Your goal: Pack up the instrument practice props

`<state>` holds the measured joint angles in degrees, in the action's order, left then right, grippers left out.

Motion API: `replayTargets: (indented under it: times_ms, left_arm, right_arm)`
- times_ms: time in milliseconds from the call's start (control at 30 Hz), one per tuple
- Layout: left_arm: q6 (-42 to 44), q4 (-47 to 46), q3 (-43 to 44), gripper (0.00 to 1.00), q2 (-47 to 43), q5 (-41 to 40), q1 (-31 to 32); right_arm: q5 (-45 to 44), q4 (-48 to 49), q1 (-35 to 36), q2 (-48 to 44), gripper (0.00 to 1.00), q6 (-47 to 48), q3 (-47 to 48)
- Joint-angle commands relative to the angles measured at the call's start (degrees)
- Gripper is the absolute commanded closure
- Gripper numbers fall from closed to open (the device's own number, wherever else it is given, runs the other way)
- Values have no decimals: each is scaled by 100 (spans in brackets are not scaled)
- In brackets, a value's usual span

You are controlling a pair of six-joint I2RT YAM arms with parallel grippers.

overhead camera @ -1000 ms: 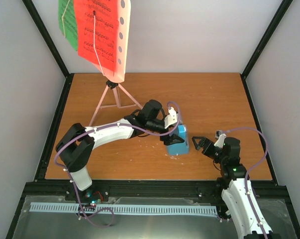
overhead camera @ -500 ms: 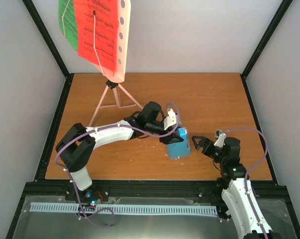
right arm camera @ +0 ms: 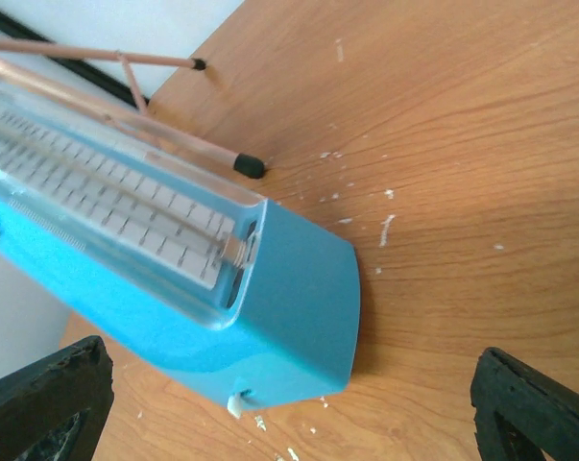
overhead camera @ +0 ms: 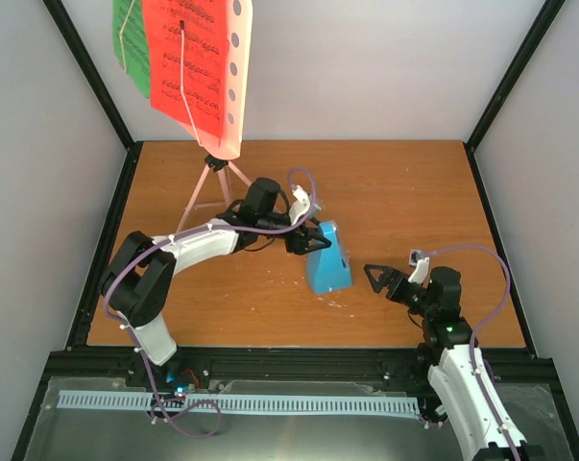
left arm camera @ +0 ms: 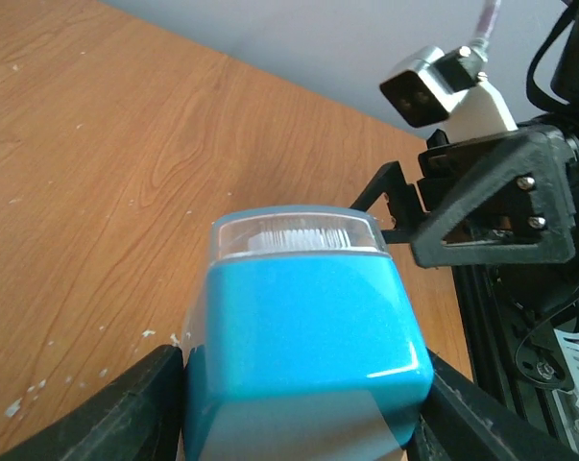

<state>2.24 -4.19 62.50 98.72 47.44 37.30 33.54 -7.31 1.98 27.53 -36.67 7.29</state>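
L gripper [overhead camera: 311,241] clamped on blue metronome [overhead camera: 329,273], holding it tilted; R gripper [overhead camera: 376,279] near, 2 fingers apart, prob. ready for handover.

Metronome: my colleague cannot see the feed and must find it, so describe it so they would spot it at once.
On the wooden table, look near the middle, just right of the pink music stand and its tripod. There the left fingers clasp a small metronome. It is the only blue thing, wedge-shaped, with a clear cover over a ruled scale.
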Motion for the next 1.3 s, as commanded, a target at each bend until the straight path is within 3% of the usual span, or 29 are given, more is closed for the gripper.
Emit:
replayTargets:
  times_ms: [0,200,533,900,1267]
  left_arm:
    - [-172,282,68,49,-19,506,-265]
    - [-110,484,239,50,124,626,-372]
    - [-84,545,278,50,139,683,-372]
    - [16,613,298,51,112,668,-372]
    - [64,612,280,51,119,696,-372]
  right_arm:
    - [-237,432,505,-37,0,473,-31]
    - [-1960,844,2049,363,0,1123,67]
    - [-4266,1125,4171,2621,0,1406,877]
    - [-5049,1460,5173,4273,0,1640,1409]
    - [-5273,1557,5272,4462,3,1447,1425]
